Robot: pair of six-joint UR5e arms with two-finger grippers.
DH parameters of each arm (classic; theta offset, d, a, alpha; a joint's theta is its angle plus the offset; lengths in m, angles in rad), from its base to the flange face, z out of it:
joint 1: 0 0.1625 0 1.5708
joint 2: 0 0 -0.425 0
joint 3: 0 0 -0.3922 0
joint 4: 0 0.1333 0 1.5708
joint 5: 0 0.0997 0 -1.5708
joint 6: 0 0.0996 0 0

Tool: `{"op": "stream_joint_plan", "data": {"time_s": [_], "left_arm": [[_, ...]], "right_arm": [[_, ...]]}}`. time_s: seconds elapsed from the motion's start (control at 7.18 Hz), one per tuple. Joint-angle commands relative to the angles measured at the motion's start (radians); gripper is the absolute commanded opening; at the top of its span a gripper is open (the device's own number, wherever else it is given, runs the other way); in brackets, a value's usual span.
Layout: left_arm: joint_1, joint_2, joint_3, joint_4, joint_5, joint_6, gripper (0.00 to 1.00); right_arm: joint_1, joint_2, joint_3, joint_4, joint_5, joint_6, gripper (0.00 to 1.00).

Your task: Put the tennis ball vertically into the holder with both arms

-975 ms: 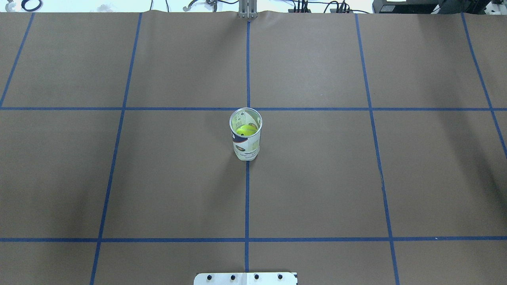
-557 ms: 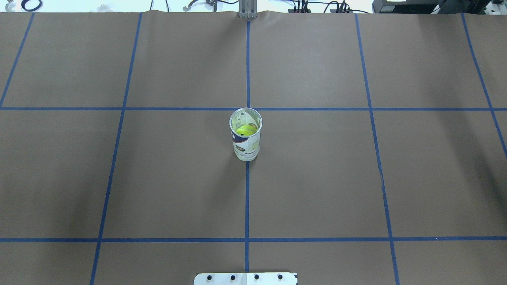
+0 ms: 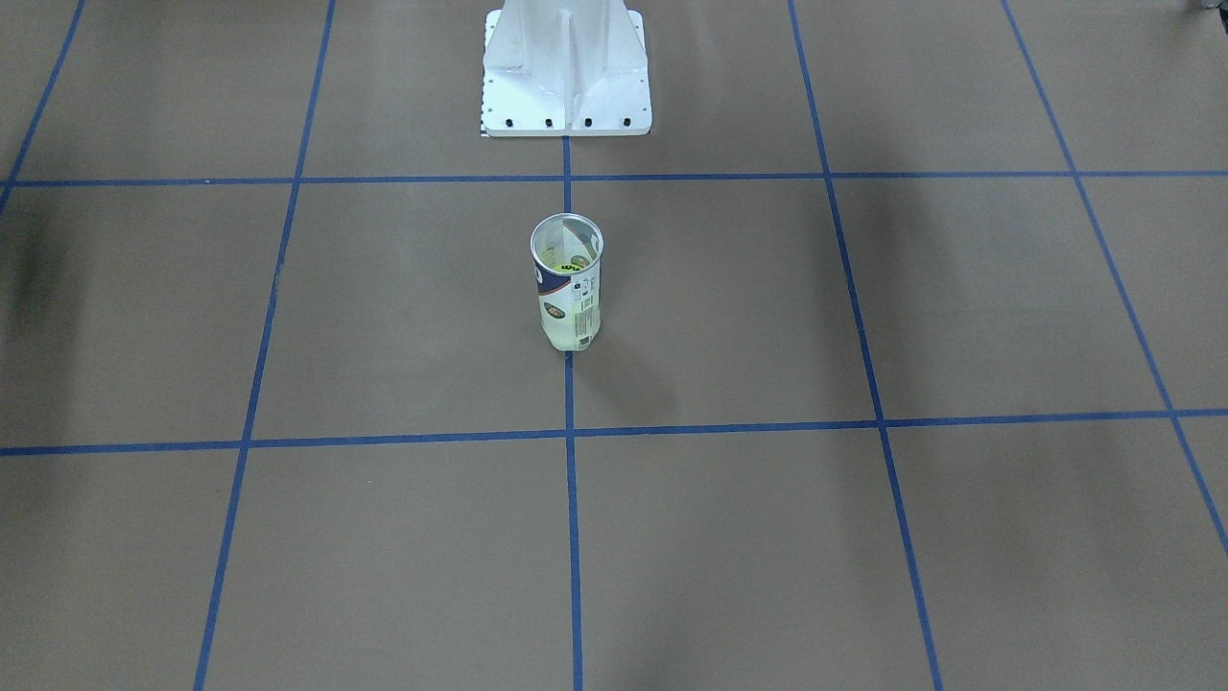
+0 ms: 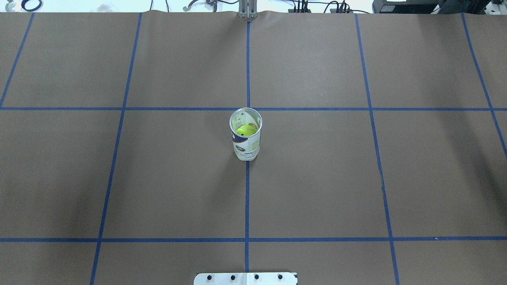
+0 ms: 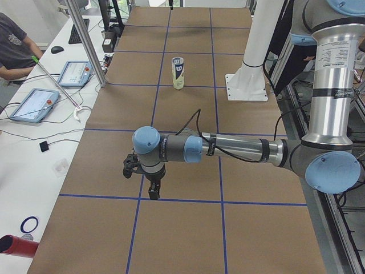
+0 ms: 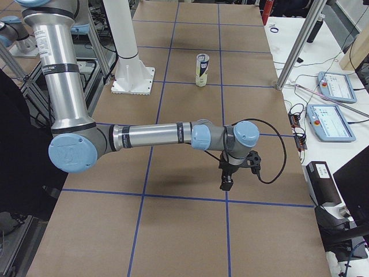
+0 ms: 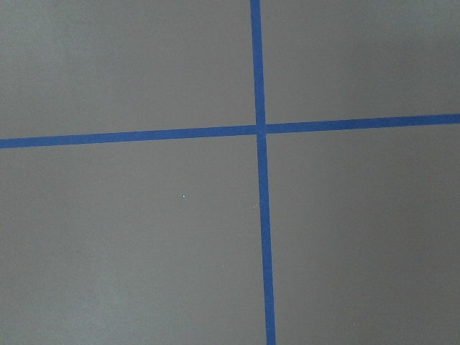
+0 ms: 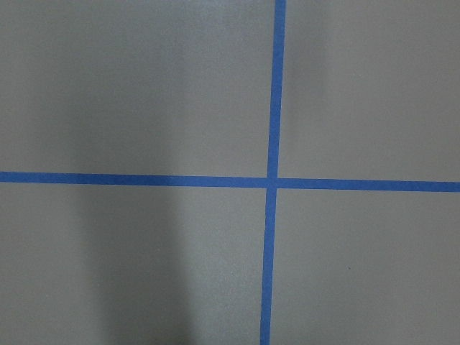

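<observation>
- Brown paper tabletop (image 4: 119,178): clear plastic can (image 4: 246,147) upright, yellow tennis ball (image 4: 246,130) inside.
- Black left gripper (image 5: 149,185), 9 o'clock; right gripper (image 6: 229,176), 3 o'clock: both empty, opening untellable.
- Risk: stray arm sweep topples can.

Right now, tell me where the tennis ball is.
In the overhead view the tennis ball sits inside the holder, which stands upright mid-table on the centre tape line, in front of the pedestal base.

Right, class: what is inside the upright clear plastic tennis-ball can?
A yellow-green tennis ball, seen through the open silver-rimmed top of the can. The white and navy label hides the ball's underside and the can's floor.
</observation>
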Motion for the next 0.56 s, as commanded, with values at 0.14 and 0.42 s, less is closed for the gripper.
{"op": "stream_joint_plan", "data": {"time_s": [0.14,0.42], "left_arm": [[0.002,-0.001,0.004,-0.013,0.0,-0.001,0.99],[0.002,-0.004,0.004,-0.013,0.0,-0.002,0.99]], "right_arm": [[-0.002,0.001,0.0,0.001,0.002,0.0,0.99],[-0.002,0.002,0.001,0.002,0.0,0.0,0.99]]}}
